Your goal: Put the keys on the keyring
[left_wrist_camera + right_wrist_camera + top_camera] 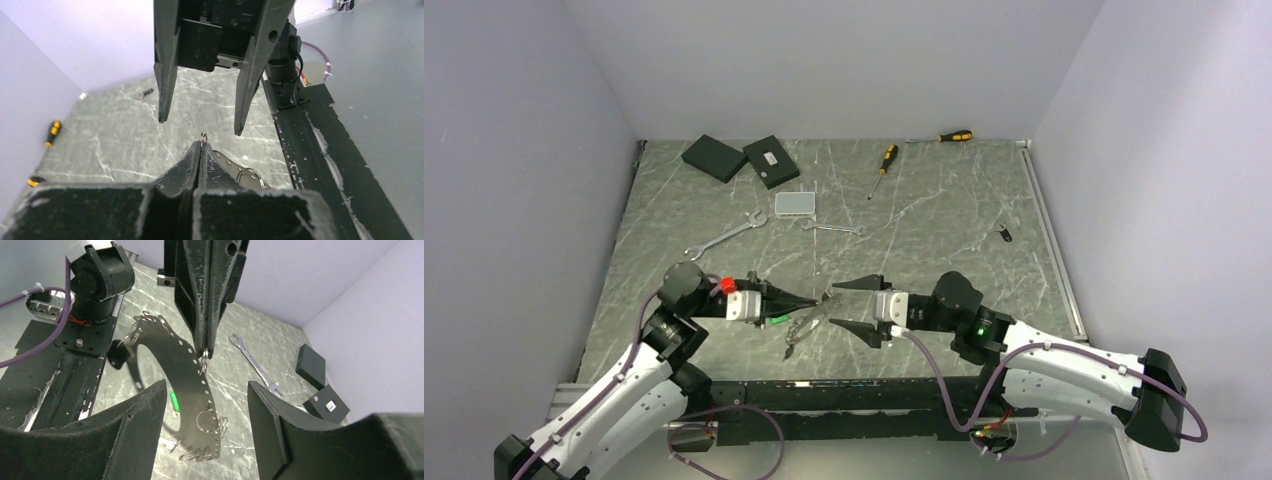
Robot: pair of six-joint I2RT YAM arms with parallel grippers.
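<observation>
The keyring [172,347] is a black flat crescent plate with holes along its edge and several small split rings. My left gripper [202,146] is shut on one small ring [203,135] at the plate's edge and holds the plate above the table [809,322]. A black-headed key hangs from it, and a green-tagged key [173,400] lies on the table. My right gripper [206,387] is open and empty, its jaws on either side of the plate just in front of the left fingertips [835,305]. Another black key [1004,234] lies far right.
Two spanners [724,236] [834,229], a clear plastic box [795,204], two black boxes [714,157] [771,160] and two screwdrivers [883,165] [949,136] lie at the back of the table. A black taped strip [310,165] runs along the near edge.
</observation>
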